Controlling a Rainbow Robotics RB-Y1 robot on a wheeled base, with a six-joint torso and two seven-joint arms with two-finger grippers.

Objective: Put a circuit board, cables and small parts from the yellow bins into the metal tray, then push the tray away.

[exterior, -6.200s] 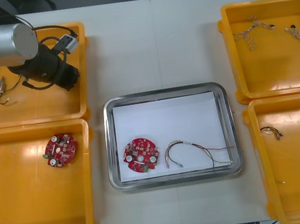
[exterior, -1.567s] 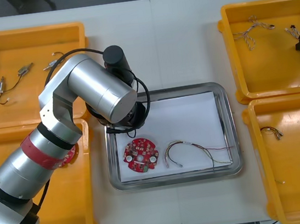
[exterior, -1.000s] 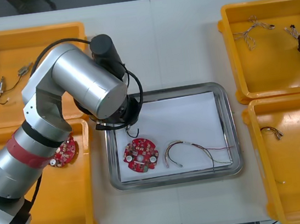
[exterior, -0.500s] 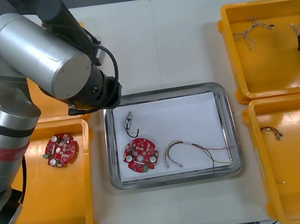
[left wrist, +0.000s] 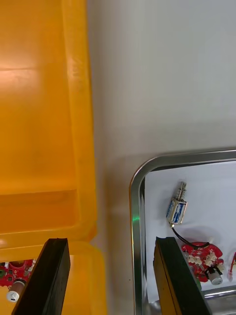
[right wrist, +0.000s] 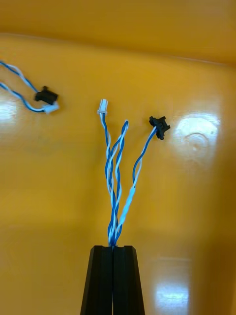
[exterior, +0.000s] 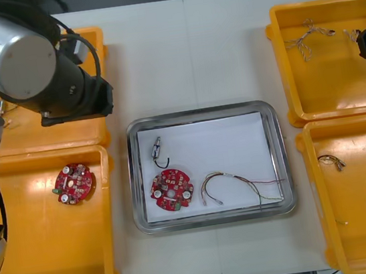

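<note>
1. Left hand (left wrist: 110, 246): fingers spread wide, nothing between them. It hangs over the strip of surface (exterior: 186, 55) between the far-left yellow bin (exterior: 55, 137) and the far-left corner of the metal tray (exterior: 132, 177). It is empty, I judge, because its load is delivered.
2. That load is likely the small metal part (exterior: 157, 147), which lies on the tray's white liner at the left end with a black lead curling off it. It sits just beyond the circuit board (exterior: 172, 190), close to it; I cannot tell whether the lead touches it.
3. A red and yellow cable (exterior: 236, 185) lies in the tray too, to the right of the board and apart from it. The three are spread out rather than piled, leaving bare liner toward the far side.
4. Right hand (right wrist: 113, 248): fingers clamped together on the blue and white cable (right wrist: 115, 187), over the far-right yellow bin (exterior: 281, 63). The pinch is on the twisted bundle, so the loose ends and their small connectors fan out free beyond the fingertips.
5. A second blue and white cable (right wrist: 22, 83) lies on the bin floor off to one side, apart from the held one, so a lift should not drag it along.
6. A spare circuit board (exterior: 73, 182) rests in the near-left bin, and another cable (exterior: 330, 161) in the near-right bin.
7. Reading: the blue and white cable is not yet in the tray, and the push is not yet due.
</note>
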